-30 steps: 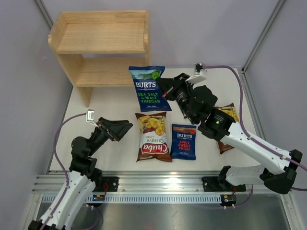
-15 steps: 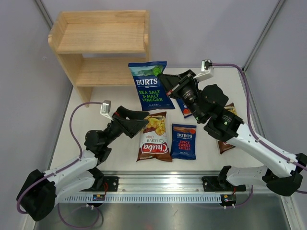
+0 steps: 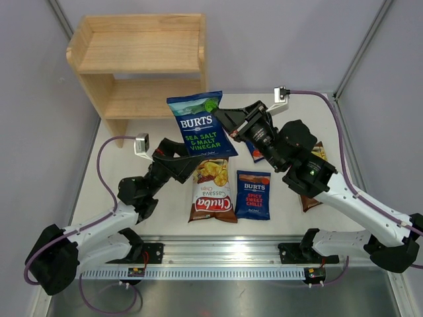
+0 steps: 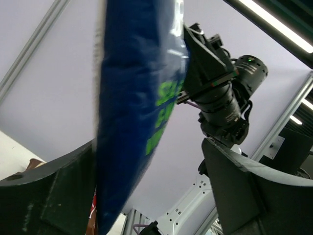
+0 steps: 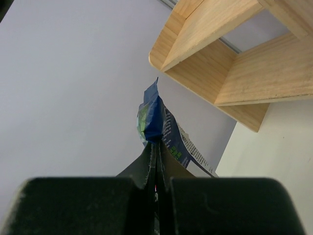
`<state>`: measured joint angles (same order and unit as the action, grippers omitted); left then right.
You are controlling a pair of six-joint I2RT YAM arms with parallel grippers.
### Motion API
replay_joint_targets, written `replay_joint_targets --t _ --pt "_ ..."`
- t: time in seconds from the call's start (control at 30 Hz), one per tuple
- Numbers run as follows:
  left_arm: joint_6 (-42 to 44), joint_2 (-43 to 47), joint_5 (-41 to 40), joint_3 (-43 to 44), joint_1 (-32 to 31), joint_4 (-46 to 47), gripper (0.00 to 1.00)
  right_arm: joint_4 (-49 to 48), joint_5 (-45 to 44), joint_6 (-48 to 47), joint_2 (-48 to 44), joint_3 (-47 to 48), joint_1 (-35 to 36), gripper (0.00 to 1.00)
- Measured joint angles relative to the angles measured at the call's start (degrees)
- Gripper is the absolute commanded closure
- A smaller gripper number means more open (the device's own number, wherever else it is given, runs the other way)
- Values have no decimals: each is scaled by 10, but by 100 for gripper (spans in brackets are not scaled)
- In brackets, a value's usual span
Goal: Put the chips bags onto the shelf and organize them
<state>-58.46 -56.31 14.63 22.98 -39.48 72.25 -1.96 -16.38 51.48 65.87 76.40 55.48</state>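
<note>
My right gripper is shut on the right edge of the green-lettered Burts bag and holds it tilted above the table in front of the wooden shelf. In the right wrist view the jaws pinch the bag's seam, with the shelf beyond. My left gripper is open, its jaws straddling the bag's lower edge. In the left wrist view the bag hangs close to the left finger. A Chuba bag and a red-lettered Burts bag lie flat.
A second red-lettered Burts bag and a second Chuba bag lie partly hidden under my right arm. The shelf's two tiers hold nothing. Grey walls close in the table on the left, back and right.
My right gripper has lifted the green-lettered Burts bag up and to the left. My left arm has swung in from the left until its open jaws reach the bag's lower edge.
</note>
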Motion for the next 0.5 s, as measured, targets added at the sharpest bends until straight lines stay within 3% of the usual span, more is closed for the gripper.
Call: replay_joint_targets --t 0.03,0.07,0.17,0.27,0.33,0.47,0.5 --pt "2 0 -1 4 -5 2 25 -3 2 4 0 -3 0 100" --pt "4 0 -1 6 -10 4 40 -4 3 7 0 -7 0 100" --pt "14 0 0 9 -23 6 65 -16 4 14 -1 -17 0 100" --pt "24 6 -1 9 -29 3 73 -26 0 15 -10 -33 0 100" --pt "28 21 -1 8 -31 -11 87 -27 -2 15 -21 -43 0 100" --pt "48 70 1 9 -33 -75 92 -17 -3 7 -41 -55 1 100" --pt "54 82 3 11 -34 -95 93 -16 -2 3 -44 -58 2 91"
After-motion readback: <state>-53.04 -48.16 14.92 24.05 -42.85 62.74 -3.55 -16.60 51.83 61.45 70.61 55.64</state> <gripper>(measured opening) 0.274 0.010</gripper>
